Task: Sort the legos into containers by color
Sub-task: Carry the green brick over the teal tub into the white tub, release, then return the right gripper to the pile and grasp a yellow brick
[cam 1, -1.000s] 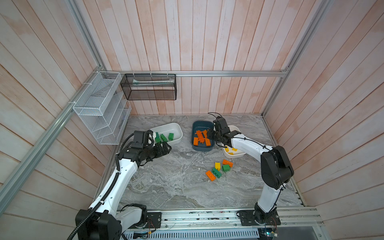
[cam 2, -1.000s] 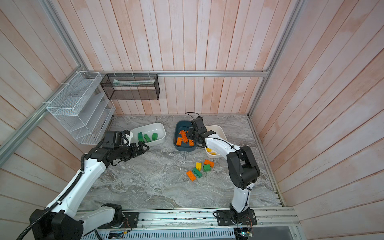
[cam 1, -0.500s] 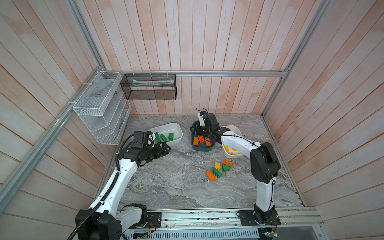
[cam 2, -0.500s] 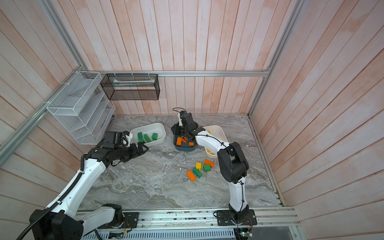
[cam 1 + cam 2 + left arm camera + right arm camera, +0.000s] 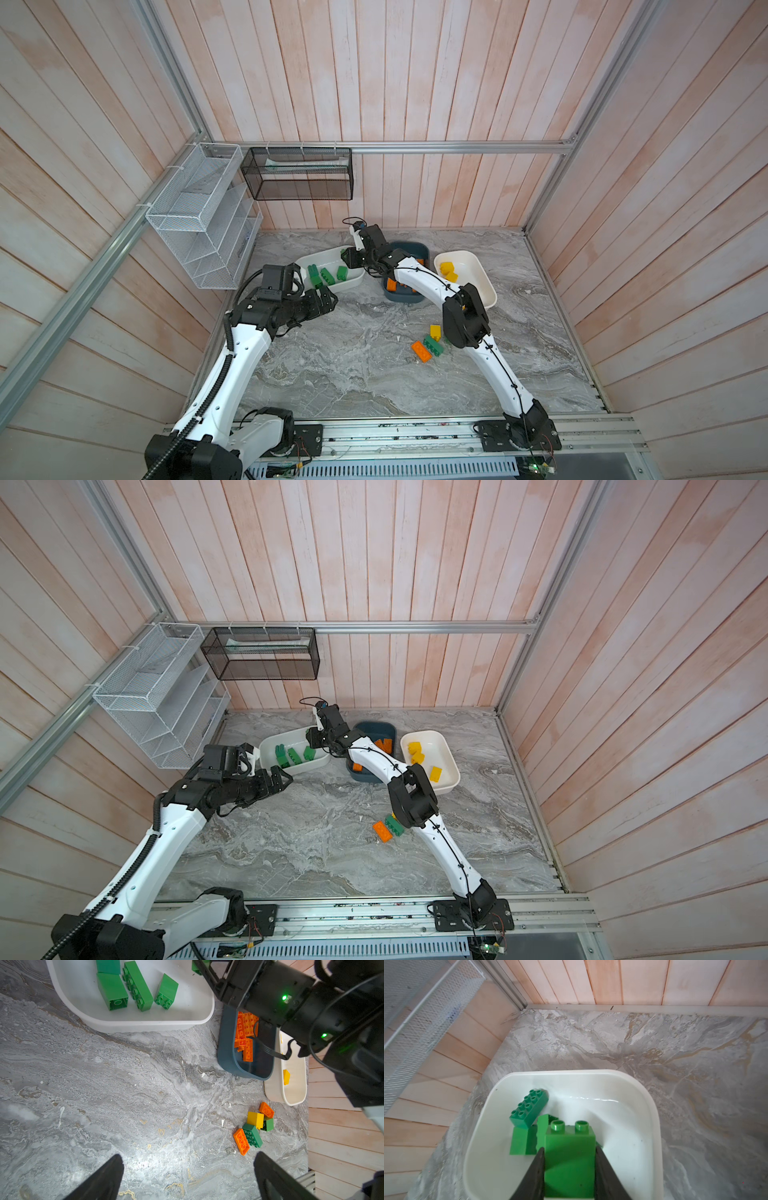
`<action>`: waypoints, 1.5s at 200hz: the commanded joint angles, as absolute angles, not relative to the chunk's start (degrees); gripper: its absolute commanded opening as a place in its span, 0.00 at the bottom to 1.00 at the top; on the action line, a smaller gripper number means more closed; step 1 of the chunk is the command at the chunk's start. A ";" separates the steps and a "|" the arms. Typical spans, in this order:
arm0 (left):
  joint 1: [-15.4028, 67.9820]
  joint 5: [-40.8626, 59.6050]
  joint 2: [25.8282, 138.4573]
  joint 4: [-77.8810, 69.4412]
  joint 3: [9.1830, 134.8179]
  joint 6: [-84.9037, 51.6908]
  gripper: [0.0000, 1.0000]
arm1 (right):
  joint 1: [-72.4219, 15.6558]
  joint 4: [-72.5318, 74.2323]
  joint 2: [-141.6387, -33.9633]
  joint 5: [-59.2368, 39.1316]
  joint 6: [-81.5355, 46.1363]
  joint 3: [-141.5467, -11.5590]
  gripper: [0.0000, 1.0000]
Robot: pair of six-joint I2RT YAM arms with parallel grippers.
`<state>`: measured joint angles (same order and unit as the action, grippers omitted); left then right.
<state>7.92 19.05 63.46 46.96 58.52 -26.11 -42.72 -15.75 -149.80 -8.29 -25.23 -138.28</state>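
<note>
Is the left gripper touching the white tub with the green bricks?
Apart. In the left wrist view the left gripper hangs open over the table, clear of the white tub.

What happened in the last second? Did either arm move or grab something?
The right gripper swung left, from near the right white tub, across the blue tub, to above the left white tub. A green brick sits between its jaws, not yet dropped. The left gripper stayed open beside that tub, and the loose bricks stayed put.
</note>
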 commanded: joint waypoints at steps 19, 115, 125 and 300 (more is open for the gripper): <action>7.56 19.02 62.97 46.54 58.68 -26.02 1.00 | -42.08 -24.21 -146.66 -5.09 -16.75 -141.96 0.60; 7.59 26.70 65.34 41.62 57.10 -28.98 1.00 | -38.15 -35.07 -96.51 -1.03 -38.28 -81.98 0.75; 7.58 27.75 65.19 40.99 56.79 -29.60 1.00 | -38.24 -37.55 -93.34 1.48 -40.49 -77.98 0.75; 7.56 28.92 62.76 37.99 50.39 -30.31 1.00 | -38.95 -36.53 -96.57 5.07 -50.20 -60.22 0.50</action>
